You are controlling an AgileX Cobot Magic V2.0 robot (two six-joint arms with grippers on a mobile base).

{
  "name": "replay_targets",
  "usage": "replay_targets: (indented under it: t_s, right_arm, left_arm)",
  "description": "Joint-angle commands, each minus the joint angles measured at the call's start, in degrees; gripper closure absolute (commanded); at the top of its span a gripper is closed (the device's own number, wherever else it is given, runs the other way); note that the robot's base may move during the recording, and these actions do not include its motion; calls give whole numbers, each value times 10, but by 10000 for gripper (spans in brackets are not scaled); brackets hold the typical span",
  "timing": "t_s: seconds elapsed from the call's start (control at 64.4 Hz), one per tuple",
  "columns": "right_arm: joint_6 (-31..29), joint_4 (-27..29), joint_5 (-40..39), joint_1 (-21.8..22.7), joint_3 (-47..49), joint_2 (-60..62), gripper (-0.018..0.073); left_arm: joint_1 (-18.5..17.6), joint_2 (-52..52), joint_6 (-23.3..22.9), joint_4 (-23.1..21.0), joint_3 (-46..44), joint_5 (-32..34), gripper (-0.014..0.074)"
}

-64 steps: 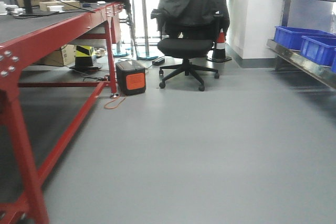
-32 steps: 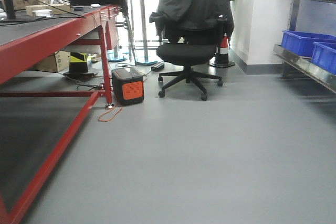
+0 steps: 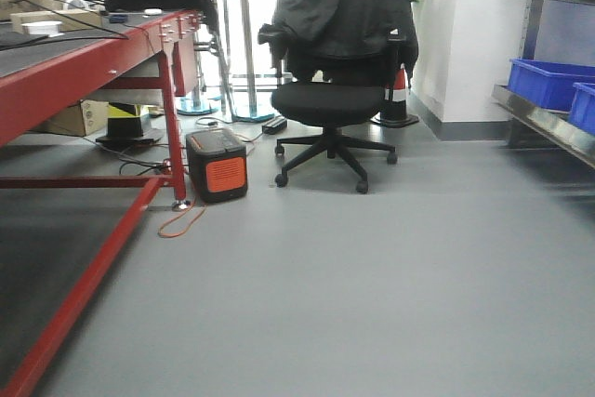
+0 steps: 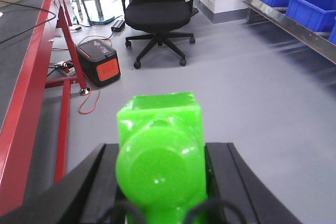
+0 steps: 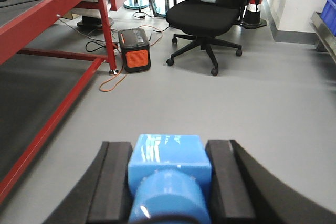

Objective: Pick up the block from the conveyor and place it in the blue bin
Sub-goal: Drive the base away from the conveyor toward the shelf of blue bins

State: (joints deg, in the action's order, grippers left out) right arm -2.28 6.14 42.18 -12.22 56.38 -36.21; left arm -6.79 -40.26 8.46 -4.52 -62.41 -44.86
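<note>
A bright green block sits between the black fingers of my left gripper, which is shut on it above the grey floor. My right gripper is shut on a blue block, also held over the floor. The conveyor, a dark belt in a red frame, runs along the left; it shows too as the conveyor and the conveyor. Blue bins stand on a shelf at the right, seen closer as blue bins.
Ahead stands a black office chair draped with a jacket. An orange and black power box and an orange cable lie by the conveyor's leg. A traffic cone is behind the chair. The steel shelf edges the right side.
The front view has advanced toward the chair. The near red conveyor leg has dropped out on the left, and the blue bins have slid toward the right edge.
</note>
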Motion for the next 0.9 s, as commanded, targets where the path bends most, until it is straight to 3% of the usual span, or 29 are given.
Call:
replay_targets:
  t_s: [0.0, 0.886]
  right_arm:
    - [-4, -5, -6, 3, 3, 2, 712]
    - [-4, -5, -6, 3, 3, 2, 712]
  left_arm:
    - [-4, 0, 0, -2, -4, 8, 707]
    - [-4, 0, 0, -2, -4, 8, 707]
